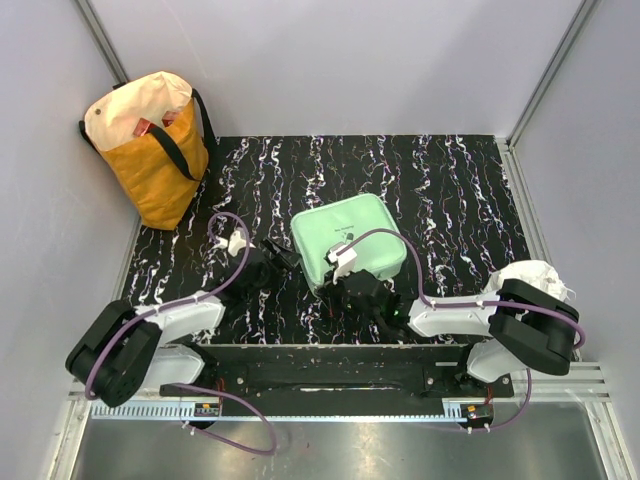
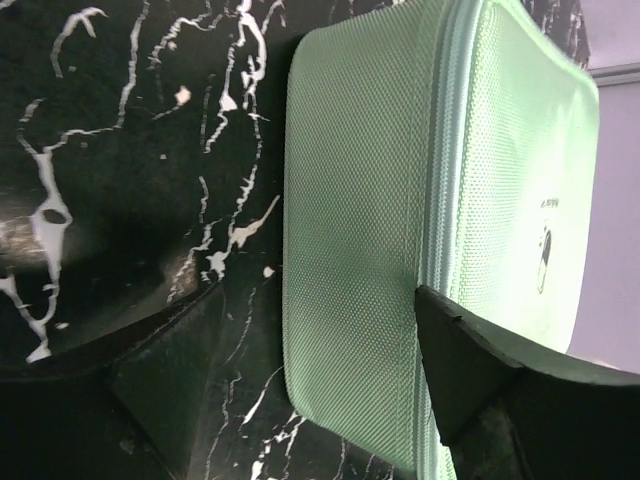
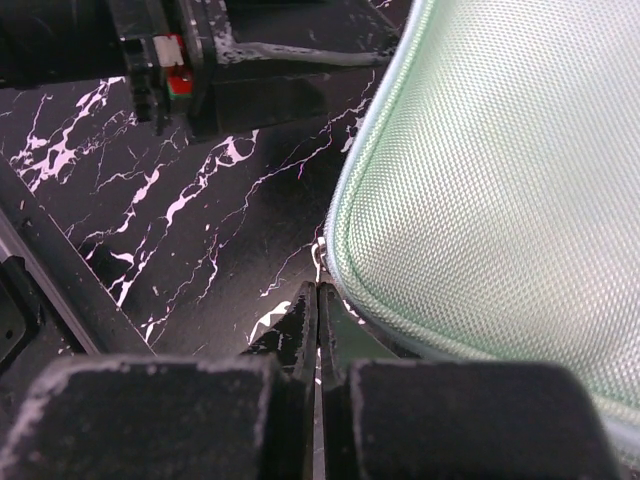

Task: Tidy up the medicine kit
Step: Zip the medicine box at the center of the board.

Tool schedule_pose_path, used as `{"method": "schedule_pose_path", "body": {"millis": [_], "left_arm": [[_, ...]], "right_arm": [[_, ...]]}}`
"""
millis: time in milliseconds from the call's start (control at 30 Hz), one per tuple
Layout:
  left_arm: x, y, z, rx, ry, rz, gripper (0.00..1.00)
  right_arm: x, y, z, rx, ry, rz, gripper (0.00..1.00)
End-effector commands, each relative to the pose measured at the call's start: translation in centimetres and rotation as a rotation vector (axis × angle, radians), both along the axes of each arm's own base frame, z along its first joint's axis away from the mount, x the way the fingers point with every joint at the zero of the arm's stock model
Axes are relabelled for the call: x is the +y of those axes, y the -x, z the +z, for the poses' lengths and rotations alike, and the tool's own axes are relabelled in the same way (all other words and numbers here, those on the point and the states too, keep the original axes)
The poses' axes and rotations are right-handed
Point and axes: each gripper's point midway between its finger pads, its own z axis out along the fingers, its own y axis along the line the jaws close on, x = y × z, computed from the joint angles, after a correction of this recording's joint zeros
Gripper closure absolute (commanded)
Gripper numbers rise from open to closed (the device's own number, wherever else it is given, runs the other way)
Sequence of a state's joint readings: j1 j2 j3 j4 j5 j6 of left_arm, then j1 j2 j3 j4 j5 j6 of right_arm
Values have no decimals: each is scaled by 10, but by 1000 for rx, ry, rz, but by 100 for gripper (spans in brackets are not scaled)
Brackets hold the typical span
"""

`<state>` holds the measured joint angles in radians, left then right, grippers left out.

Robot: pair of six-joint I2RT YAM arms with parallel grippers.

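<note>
Where the kit sits: medicine kit (image 1: 348, 240) lies flat at bench (image 1: 450, 190) centre, lid up, and looks zipped shut all round in the views that show the zip.
Neighbours: tote bag (image 1: 150, 150) stands well apart at 10 o'clock from the kit, up in the far corner.
Left end effector (image 2: 318, 300): fingers spread wide at the kit's 9 o'clock side. One finger is over bare bench, the other is by the zip line, and the side wall lies between them. Contact cannot be told.
Right end effector (image 3: 318, 300): fingers pressed together, nothing visible between them, tips low beside the kit's 6 o'clock corner just next to the zip track.
Handling, judged: woven fabric shell, rounded corners, semi-stiff. It probably gives a little under pressure but keeps its shape. Likely light, so it may slide on the smooth bench when the zip is tugged.
Where to hold, judged: brace one side wall across the spread fingers and pinch the small zip pull with the other arm. The lid is too broad to clamp.
Risk: the pull is tiny and hard to make out here.
</note>
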<state>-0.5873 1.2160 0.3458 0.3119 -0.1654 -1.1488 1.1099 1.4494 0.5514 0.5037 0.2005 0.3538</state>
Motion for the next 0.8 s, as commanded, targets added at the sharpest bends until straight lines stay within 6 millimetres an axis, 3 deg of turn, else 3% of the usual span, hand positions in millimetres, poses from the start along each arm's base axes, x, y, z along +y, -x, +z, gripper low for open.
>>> {"method": "schedule_pose_path", "body": {"millis": [0,67,200,267,400,633,767], "left_arm": [[-34,-10,29,-74,139,-92,20],[-35,-7,36,-105,163,-95,25],[-20,5,47,-166,154,-54,20],[-14,3,63,-251,143,-53,19],[-30,-1,86,-324,108,-153,19],[-72,-18,61,-242,100,-283,24],[-86,-21,37,-152,7,-356,47]], "right_arm": [[19,16,13,-16,-25,117,100],[19,16,10,-16,-6,121,100],[16,16,6,-7,-3,108,100],[17,17,6,-3,-8,112,100],[21,18,8,5,-22,122,100],[15,17,13,-13,-44,101,100],[16,20,9,-10,-27,123,100]]}}
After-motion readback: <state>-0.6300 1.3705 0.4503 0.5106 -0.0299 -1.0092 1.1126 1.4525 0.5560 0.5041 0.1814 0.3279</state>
